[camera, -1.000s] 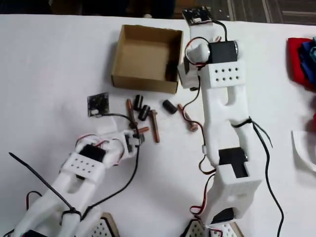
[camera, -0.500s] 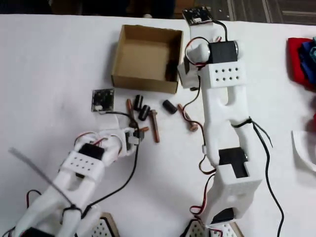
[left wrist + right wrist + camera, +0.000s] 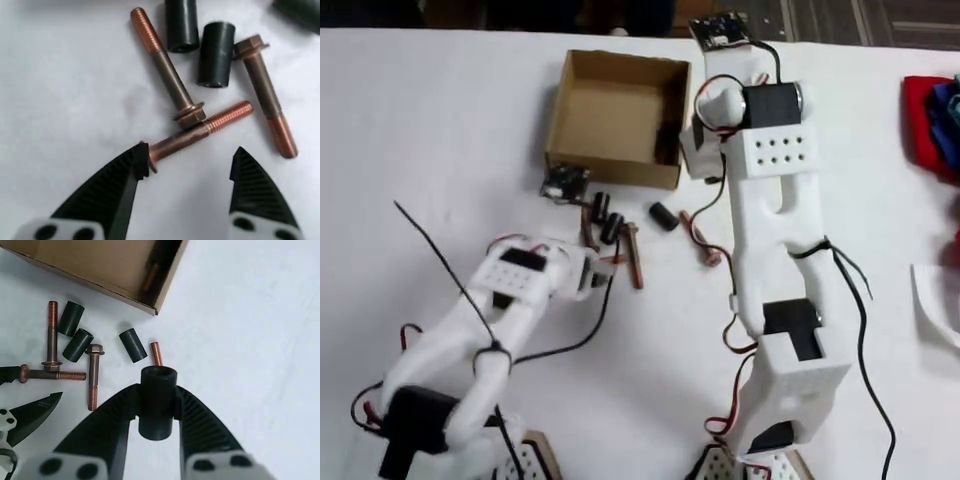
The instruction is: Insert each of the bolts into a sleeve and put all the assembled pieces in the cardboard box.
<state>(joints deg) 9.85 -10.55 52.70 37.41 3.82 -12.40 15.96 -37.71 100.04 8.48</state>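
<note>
1. Left gripper (image 3: 191,152): low over the white table (image 3: 440,120), fingers spread wide and clamping nothing. One fingertip (image 3: 135,160) touches the flanged head of the first bolt (image 3: 200,131); the other stands apart from it.
2. First bolt: lies flat between the open fingers. Its shank meets the head of the second bolt (image 3: 167,65).
3. Third bolt (image 3: 265,95): lies near the second bolt. A loose sleeve (image 3: 182,25) and a neighbouring sleeve (image 3: 216,54) rest side by side between the two.
4. Right gripper (image 3: 157,390): fingers closed on the held sleeve (image 3: 157,410), a black cylinder whose open bore faces the wrist camera.
5. Right arm (image 3: 775,200): stretched along the table, its gripper end just beside one side wall of the cardboard box (image 3: 610,170).
6. Cardboard box: open on top. A copper threaded end (image 3: 151,277) shows inside at one corner.
7. Third loose sleeve (image 3: 133,345): lies on the table between the bolt cluster and the fourth bolt (image 3: 157,354), which is partly hidden behind the held sleeve.
</note>
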